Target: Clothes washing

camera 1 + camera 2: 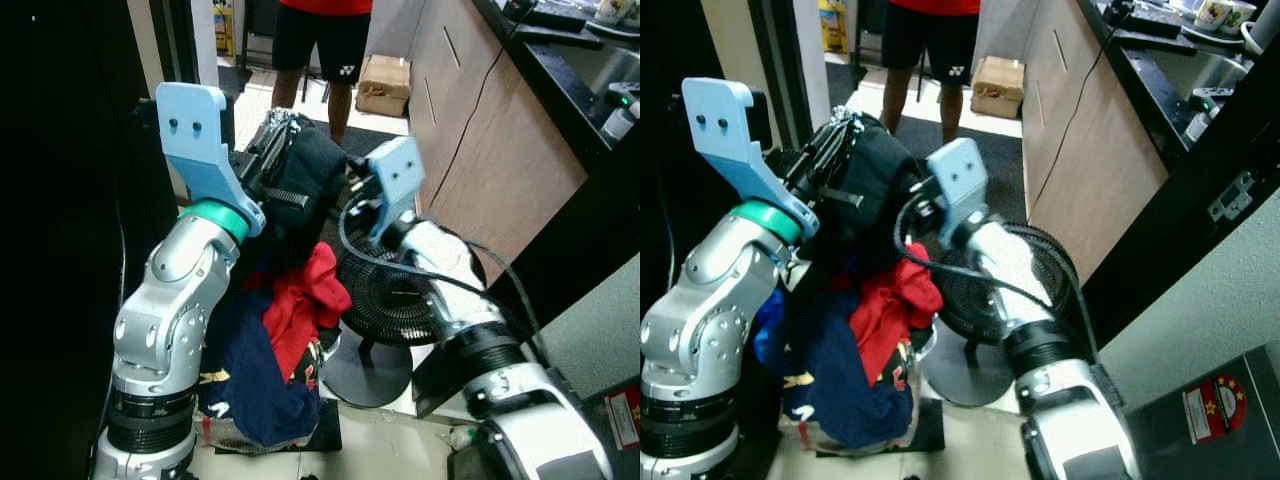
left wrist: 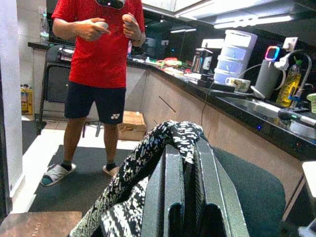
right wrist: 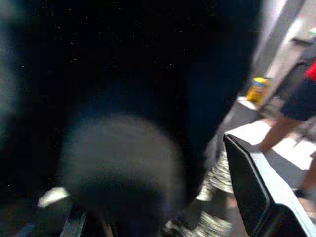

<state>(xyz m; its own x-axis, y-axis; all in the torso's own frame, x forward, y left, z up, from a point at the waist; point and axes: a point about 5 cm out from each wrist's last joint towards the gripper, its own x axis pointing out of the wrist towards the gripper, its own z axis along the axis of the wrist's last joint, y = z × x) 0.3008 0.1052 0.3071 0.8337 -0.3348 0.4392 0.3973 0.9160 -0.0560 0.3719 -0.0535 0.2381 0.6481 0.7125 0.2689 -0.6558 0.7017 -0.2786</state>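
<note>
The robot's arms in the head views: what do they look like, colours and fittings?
Both arms are glossy silver with black ring joints. The left arm has a teal collar under a light-blue bracket with two holes. The right arm carries a similar bracket and a looping black cable. Fingers are black.

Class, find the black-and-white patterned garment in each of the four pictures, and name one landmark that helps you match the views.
Left eye view: patterned garment at the top of the held clothes bundle, upper centre.
Right eye view: upper left of centre, at the left gripper's fingers.
Left wrist view: draped over the fingers, lower centre.
Right wrist view: a strip at the bottom centre.
Shared landmark: the person in dark shorts.
</note>
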